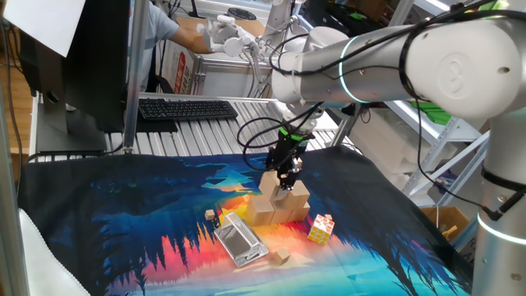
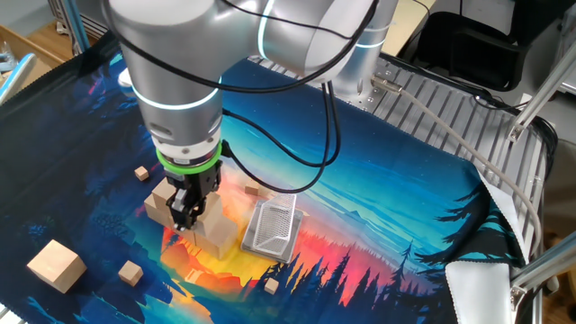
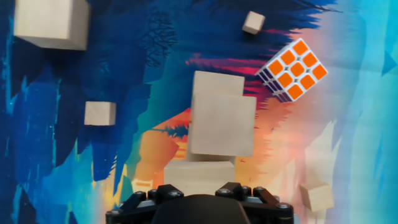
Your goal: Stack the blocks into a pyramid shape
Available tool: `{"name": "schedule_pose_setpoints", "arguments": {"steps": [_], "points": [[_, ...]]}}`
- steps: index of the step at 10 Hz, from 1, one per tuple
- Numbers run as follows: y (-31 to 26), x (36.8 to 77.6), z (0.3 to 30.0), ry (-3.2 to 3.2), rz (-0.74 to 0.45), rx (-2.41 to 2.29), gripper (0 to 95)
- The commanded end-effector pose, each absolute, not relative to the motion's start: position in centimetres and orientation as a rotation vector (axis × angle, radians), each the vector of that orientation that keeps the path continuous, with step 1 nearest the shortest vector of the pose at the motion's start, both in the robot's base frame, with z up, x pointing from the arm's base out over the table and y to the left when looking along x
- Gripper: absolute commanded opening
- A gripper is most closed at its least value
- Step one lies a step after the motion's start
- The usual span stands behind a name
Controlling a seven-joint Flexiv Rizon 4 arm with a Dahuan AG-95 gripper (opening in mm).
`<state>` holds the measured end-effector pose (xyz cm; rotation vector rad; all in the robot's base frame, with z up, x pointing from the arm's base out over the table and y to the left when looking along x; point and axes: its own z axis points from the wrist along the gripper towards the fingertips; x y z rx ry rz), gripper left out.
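The gripper (image 1: 285, 181) pointed straight down, its tips right at the cluster of wooden blocks (image 3: 222, 124) on the printed cloth (image 1: 123, 214). Whether the fingers pinched one or merely flanked it, I could not tell. Several spare blocks (image 2: 56, 265) lay well apart. The upper block looked offset on those beneath, so a sideways nudge or skewed release could topple it towards the puzzle cube (image 3: 292, 68).

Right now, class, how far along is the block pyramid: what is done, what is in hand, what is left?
Done: several blocks stand together as a pile, with an upper block resting on a lower one. In hand: the claw points down onto that pile; whether it grips a block is unclear. Left: several loose blocks lie apart and aren't stacked yet.
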<state>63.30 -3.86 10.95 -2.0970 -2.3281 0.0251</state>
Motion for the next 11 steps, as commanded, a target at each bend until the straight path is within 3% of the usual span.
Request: {"name": "schedule_pose_setpoints", "arguments": {"steps": [1, 11], "points": [[-4.2, 63.11, 10.67, -2.323, 0.023, -2.124, 0.0], [-4.46, 62.2, 9.84, -2.308, -0.015, -2.15, 0.0]]}}
